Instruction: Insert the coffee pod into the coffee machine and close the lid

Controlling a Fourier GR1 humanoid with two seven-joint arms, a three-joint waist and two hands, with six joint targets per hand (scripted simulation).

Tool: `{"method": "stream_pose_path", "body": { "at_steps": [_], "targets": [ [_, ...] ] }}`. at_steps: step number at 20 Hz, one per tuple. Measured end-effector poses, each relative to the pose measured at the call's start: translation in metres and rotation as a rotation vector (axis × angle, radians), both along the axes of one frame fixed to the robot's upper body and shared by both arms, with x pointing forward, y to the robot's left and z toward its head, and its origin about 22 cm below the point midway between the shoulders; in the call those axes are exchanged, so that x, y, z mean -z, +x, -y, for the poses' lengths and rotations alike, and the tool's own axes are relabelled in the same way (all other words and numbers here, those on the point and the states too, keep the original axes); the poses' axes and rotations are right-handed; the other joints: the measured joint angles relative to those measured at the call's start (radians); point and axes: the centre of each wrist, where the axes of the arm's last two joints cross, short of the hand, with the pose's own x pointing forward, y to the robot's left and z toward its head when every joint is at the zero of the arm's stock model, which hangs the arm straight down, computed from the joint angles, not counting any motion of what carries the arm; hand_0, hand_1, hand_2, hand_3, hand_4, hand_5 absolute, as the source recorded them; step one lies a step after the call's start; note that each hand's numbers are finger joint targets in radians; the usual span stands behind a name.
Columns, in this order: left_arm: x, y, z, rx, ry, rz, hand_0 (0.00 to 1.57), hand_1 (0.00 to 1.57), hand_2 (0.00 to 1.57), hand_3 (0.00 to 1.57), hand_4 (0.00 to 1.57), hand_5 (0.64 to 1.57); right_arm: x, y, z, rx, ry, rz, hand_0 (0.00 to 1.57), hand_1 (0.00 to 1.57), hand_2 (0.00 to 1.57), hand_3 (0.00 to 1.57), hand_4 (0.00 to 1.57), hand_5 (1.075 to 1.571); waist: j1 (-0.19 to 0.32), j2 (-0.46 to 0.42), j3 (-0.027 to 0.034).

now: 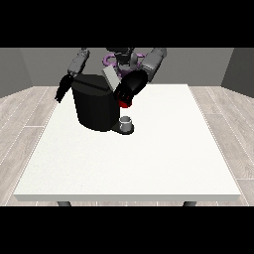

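A black coffee machine (96, 106) stands toward the back of the white table (149, 158), a little left of centre, with its grey lid (111, 77) tilted up at the top. The hand at the view's right (130, 88) hovers beside the machine's upper right side, its fingers curled closed on a red thing. The hand at the view's left (62, 90) hangs beside the machine's left edge, fingers pointing down and straight. A small grey cup (126, 121) sits on the machine's base. The pod cannot be made out for certain.
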Motion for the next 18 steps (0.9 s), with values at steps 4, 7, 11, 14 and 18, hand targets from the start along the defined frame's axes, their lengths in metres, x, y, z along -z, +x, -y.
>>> {"method": "stream_pose_path", "body": {
  "at_steps": [4, 7, 11, 14, 18],
  "targets": [
    [0.001, -0.001, -0.006, -0.026, 0.018, 0.008, 0.00, 0.00, 0.57, 0.47, 0.00, 1.571, -0.003, 0.001, 0.001, 0.002, -0.002, 0.000, 0.00, 0.00, 0.00, 0.00, 0.20, 1.571, -0.004, -0.003, -0.0001],
    [0.003, 0.000, -0.006, -0.031, 0.020, 0.006, 0.00, 0.00, 0.53, 0.45, 0.00, 1.571, 0.000, 0.001, 0.002, 0.014, -0.001, -0.020, 0.00, 0.00, 0.00, 0.00, 0.15, 1.571, 0.006, -0.014, -0.0013],
    [0.009, 0.001, -0.001, -0.028, 0.018, -0.001, 0.00, 0.00, 0.33, 0.23, 0.00, 1.571, 0.010, 0.000, 0.005, 0.031, 0.004, -0.038, 0.00, 0.00, 0.00, 0.00, 0.17, 1.571, 0.025, -0.029, -0.0005],
    [0.016, 0.002, -0.005, -0.043, 0.015, -0.027, 0.00, 0.00, 0.00, 0.15, 0.00, 1.571, 0.019, -0.003, 0.010, 0.030, 0.016, -0.063, 0.00, 0.00, 0.00, 0.00, 0.13, 1.571, 0.033, -0.056, -0.0012],
    [0.038, 0.005, 0.008, -0.021, -0.003, -0.087, 0.00, 0.00, 0.00, 0.00, 0.00, 1.571, 0.038, -0.005, 0.031, 0.082, 0.031, -0.123, 0.00, 0.00, 0.00, 0.00, 0.00, 1.571, 0.092, -0.112, -0.0013]
  ]
}}
